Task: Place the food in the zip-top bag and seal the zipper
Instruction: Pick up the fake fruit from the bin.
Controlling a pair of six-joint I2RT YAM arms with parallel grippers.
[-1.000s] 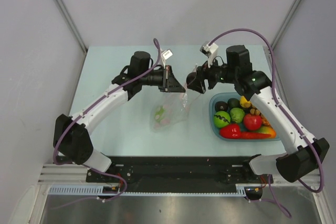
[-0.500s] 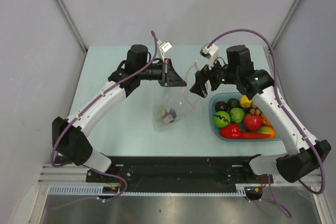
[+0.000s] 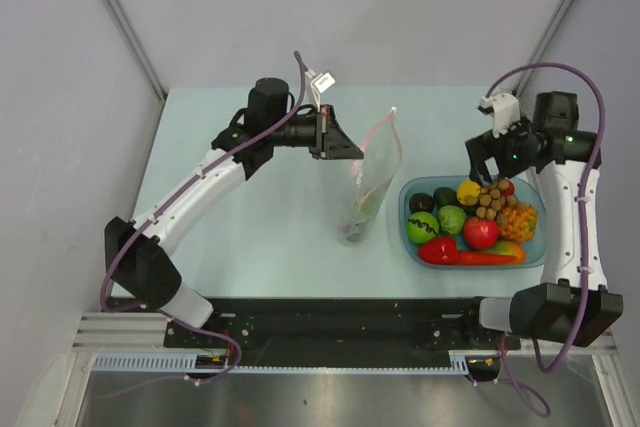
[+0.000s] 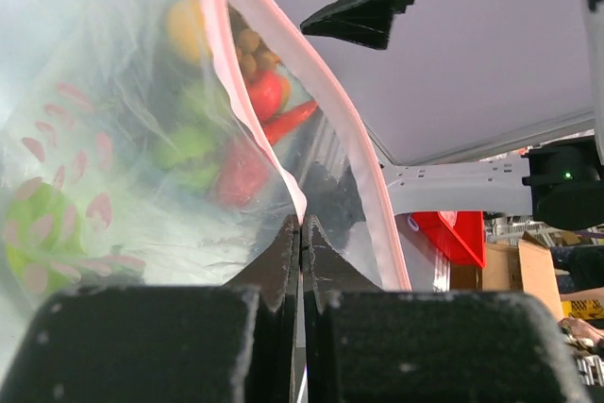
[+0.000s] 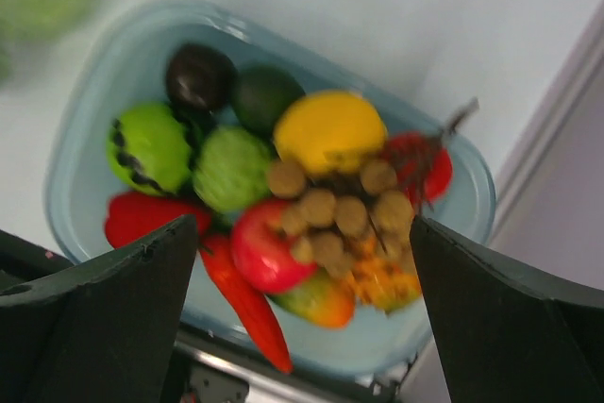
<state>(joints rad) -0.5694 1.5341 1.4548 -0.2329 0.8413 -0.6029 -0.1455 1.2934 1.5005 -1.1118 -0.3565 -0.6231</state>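
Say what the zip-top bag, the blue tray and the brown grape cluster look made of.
The zip-top bag: thin plastic film, see-through, glossy and creased. The tray: likely moulded plastic, with a smooth pale-blue wall. The grape cluster: probably hard plastic, matte brown balls.

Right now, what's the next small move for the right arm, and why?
Probably lower the right claw onto the brown grape cluster and close. It hangs open above the tray, that cluster topmost and centred below it, nothing held. The left claw is shut on the edge of the zip-top bag, holding its mouth up and apart, so it looks ready for another piece.
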